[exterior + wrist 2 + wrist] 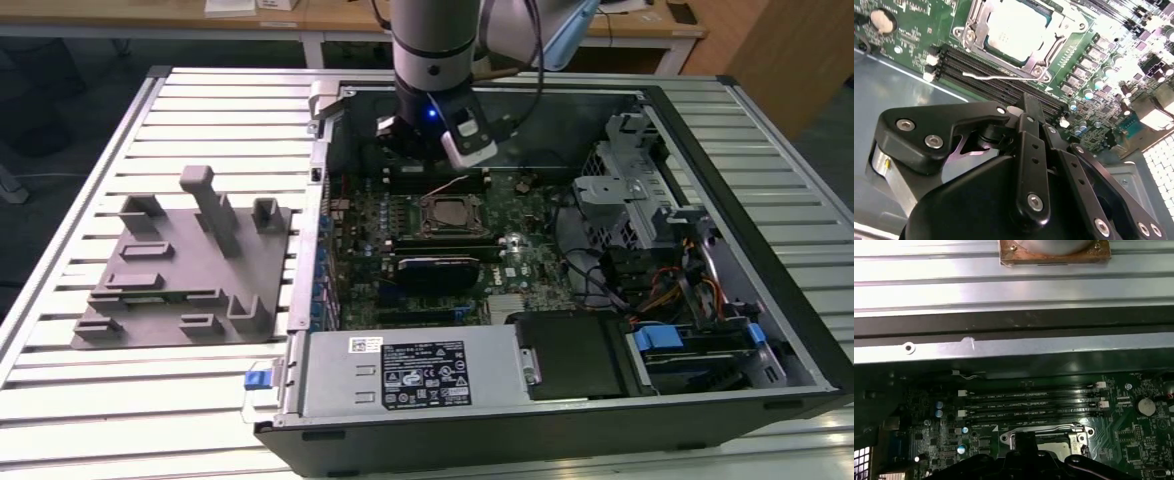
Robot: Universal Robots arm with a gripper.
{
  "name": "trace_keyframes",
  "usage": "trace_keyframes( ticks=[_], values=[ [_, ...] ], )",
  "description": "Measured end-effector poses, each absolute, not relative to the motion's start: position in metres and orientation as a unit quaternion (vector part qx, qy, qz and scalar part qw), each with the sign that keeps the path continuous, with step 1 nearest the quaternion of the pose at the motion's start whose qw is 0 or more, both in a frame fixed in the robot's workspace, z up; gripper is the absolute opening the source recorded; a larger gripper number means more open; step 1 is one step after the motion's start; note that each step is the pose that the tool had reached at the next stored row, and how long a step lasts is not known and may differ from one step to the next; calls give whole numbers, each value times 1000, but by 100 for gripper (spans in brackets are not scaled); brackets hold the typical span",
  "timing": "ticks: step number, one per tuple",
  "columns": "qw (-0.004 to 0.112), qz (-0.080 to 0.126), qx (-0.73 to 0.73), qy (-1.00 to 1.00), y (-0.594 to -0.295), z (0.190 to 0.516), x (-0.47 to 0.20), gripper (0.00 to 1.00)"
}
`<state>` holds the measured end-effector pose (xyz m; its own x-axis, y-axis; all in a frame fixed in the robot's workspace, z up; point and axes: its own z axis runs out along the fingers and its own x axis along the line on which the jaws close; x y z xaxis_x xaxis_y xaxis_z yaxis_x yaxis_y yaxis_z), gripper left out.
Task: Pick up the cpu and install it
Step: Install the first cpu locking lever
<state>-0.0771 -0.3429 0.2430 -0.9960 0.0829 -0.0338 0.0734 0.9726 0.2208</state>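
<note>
On the slatted counter (80, 400), at the exterior view's left, we see a grey tray (180, 300) with upright posts, at nine o'clock from the open computer case (534, 435). Inside the case lies the green motherboard (527, 270), with the boxy power supply (400, 375) at six o'clock from it. The arm (434, 50) stands over the far side of the case. Its hand (424, 158) hangs above the board at twelve o'clock from the socket (1030, 61), apart from it. The hand is closed and holds nothing; in the second wrist view we see its black linkage from behind. The cpu (1014, 27) lies flat in the socket, its pale silvery top framed by the metal bracket. A thin wire lever (1004, 77) runs just beside it, between the socket and the black memory slots (954, 62). At three o'clock from the motherboard we see the metal drive cage (634, 190) and a bundle of coloured cables (674, 290).
</note>
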Motion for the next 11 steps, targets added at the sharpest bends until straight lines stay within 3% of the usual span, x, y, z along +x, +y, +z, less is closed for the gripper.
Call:
trace_keyframes(
  ticks=[11],
  values=[
    [24,107,64,992,-343,239,-73,11]
  ],
)
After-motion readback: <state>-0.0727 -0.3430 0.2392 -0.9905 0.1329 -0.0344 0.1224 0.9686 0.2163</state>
